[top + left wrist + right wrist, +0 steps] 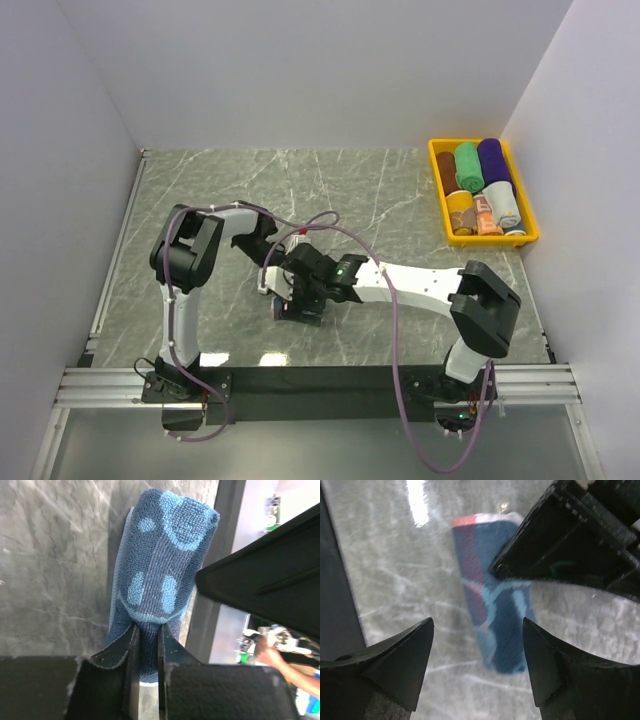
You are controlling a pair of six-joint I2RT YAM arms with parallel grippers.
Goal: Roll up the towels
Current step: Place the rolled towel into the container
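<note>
While left end effector (147, 632) pinches rolled blue cloth towel w/ pale-blue print (165, 555), right end effector (477, 623) hangs spread above it.

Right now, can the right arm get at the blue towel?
Probably yes. The right gripper hangs open just over the towel, whose free end lies bare on the table. The left gripper, shut on the other end, crowds that part, so only the free end looks reachable.
</note>
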